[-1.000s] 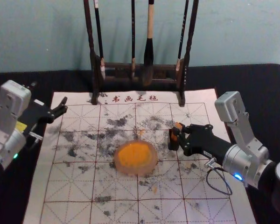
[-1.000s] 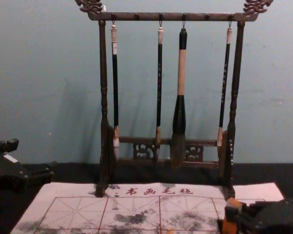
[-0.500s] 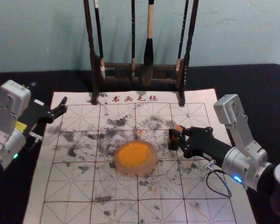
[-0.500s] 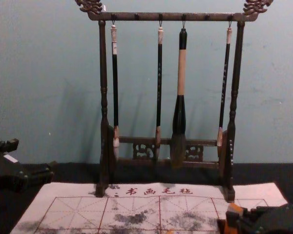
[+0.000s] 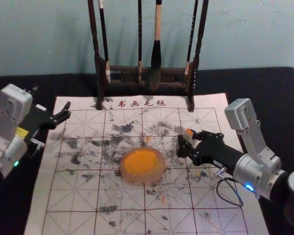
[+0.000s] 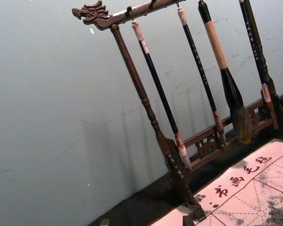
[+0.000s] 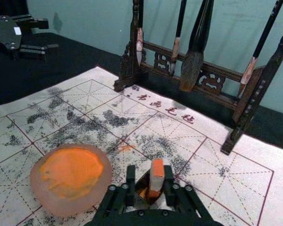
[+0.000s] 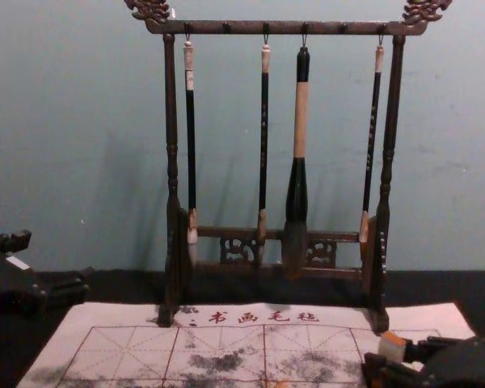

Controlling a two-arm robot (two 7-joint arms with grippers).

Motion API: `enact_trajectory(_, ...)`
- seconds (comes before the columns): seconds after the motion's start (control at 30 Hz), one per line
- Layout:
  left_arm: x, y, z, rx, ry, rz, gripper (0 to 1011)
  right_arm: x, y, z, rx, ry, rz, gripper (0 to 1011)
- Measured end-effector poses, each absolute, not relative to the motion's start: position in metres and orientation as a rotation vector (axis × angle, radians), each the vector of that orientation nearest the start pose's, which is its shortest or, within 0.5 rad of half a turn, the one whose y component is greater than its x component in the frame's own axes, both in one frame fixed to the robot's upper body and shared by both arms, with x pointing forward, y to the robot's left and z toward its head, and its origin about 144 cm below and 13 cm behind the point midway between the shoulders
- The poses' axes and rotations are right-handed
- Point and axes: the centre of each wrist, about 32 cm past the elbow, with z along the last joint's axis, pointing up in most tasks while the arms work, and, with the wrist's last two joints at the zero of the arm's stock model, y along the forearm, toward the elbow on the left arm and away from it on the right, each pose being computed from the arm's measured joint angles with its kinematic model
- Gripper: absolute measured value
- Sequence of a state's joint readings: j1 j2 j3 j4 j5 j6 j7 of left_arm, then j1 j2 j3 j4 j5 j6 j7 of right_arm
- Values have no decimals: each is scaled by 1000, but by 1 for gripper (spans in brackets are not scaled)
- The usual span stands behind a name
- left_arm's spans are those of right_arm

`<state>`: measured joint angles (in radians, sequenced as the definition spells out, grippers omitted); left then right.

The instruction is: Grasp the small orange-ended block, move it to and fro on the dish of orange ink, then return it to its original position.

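The right gripper (image 5: 189, 140) is reaching in over the gridded calligraphy mat (image 5: 220, 196), on the right of the round ink dish (image 5: 159, 176). Its fingers are standing apart, wider than the orange-ended block (image 7: 156, 176), which is sitting between them, right by the far finger, with a visible gap toward the near one. The block is standing upright with its lower end at the mouth of a small dark box (image 5: 180, 148); whether it is touching the bottom, one cannot tell. The left gripper (image 5: 67, 110) is idling over the mat's far left edge, its fingers spread.
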<state>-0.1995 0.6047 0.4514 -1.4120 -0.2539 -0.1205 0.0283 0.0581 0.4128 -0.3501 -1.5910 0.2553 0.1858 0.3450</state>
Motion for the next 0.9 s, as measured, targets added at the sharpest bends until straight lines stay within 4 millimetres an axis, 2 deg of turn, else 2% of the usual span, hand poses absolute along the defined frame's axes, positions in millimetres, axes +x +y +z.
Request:
enact_trajectory(0.1,489,310,1140,304,-285,1248,1001,457,-242,1145,-294,73,-900,447)
enact_trajectory(0.17,489,310,1140,304,-285,1248,1001,457,-242,1145,-294,73,-899,490)
enact_trajectory(0.2,489,310,1140,304,-285,1248,1001,457,-242,1145,-294,73,-899,551)
enact_trajectory(0.63,489,310,1140,304,-285,1248,1001,457,-242,1145,-293,74,-899,928)
enact_trajectory(0.67,489,310,1140,304,-285,1248,1001,457,-242,1145,-293,74,-899,928)
enact_trajectory(0.73,489,310,1140,304,-285,1248,1001,457,-242,1145,-293,74,-899,1000)
enact_trajectory(0.9,489,310,1140,304,-285,1248,1001,457,-242,1145,-293,74,-899,1003)
